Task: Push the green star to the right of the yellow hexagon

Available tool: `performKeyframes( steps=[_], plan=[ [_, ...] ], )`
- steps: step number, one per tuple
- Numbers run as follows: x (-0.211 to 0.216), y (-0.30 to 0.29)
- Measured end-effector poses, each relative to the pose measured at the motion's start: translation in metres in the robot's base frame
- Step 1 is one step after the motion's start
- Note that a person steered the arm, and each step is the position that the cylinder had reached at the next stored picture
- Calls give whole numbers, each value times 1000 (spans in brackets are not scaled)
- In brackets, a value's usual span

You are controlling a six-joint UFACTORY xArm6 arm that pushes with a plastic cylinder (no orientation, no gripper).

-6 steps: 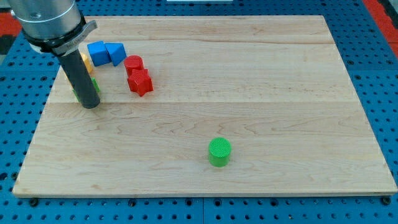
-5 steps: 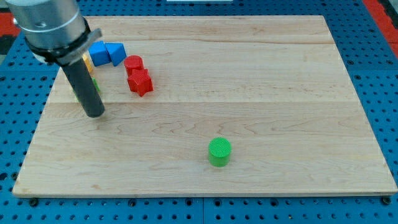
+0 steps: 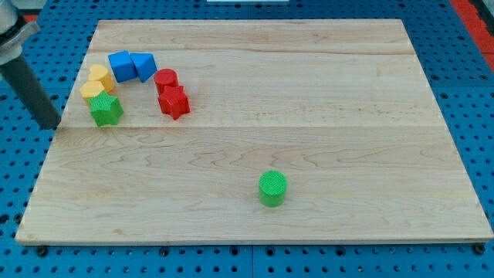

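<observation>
The green star (image 3: pixel 105 109) lies near the board's left edge, touching the yellow hexagon (image 3: pixel 93 89), which sits just above and to its left. A second yellow block (image 3: pixel 99 74), heart-like, is right above the hexagon. My tip (image 3: pixel 51 123) stands off the board's left edge, to the left of the green star and a little lower, with a gap between them. It touches no block.
Two blue blocks (image 3: pixel 120 65) (image 3: pixel 143 65) sit at the upper left. A red cylinder (image 3: pixel 165 79) and a red star-like block (image 3: pixel 175 101) are right of them. A green cylinder (image 3: pixel 272 188) stands lower middle. The wooden board (image 3: pixel 324 116) lies on a blue pegboard.
My tip has moved left, from just below the green star to off the board's left edge. The yellow blocks and green star are now uncovered. No block has visibly moved.
</observation>
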State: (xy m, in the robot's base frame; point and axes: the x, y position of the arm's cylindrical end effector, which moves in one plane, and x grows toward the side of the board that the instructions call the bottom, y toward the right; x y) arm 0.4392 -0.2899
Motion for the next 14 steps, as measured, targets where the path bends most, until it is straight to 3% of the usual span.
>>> performKeyframes(
  steps=[3,6,8,14],
  plan=[
    [0,68],
    [9,85],
    [9,127],
    [-37,128]
  ],
)
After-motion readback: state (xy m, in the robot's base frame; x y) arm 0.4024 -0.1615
